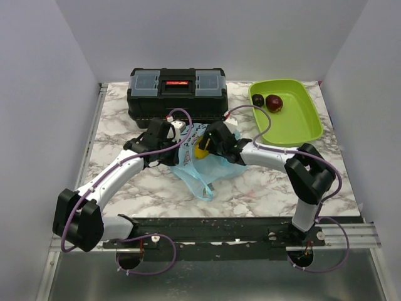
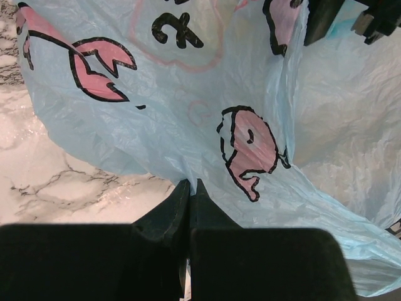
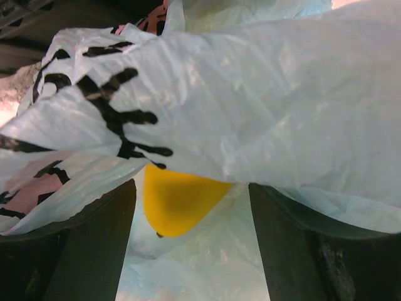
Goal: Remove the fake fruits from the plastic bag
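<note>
Fruit tally: one yellow fruit lay inside the plastic bag, low in its mouth and half under a fold of printed film. A dark purple fruit and a dark red fruit sat touching in the green tray at the upper right of the overhead view. No fourth fruit could be seen.

The bag sat crumpled mid-desk, just below the black toolbox.

Right tool was inside the bag opening with its jaws apart. One finger stood on each side of the yellow fruit and gripped nothing, with a narrow gap on either side.

Left tool was clamped shut on a pinch of bag film at the left side of the bag's mouth, holding that side raised above the desk.

Step in hand, as judged: grasp the yellow fruit and draw it out.

- The overhanging fold sat close to the finger line, so closing as placed risked catching film with the fruit. Going a little deeper would put the pads on the fruit's widest part.
- The glossy, rounded skin would likely slip under an off-centre squeeze, so the jaws should close squarely and slowly.
- The left pinch should stay firm during the pull, or the whole bag could lift with the fruit.
- The pull should go out through the mouth, then across to the tray.
</note>
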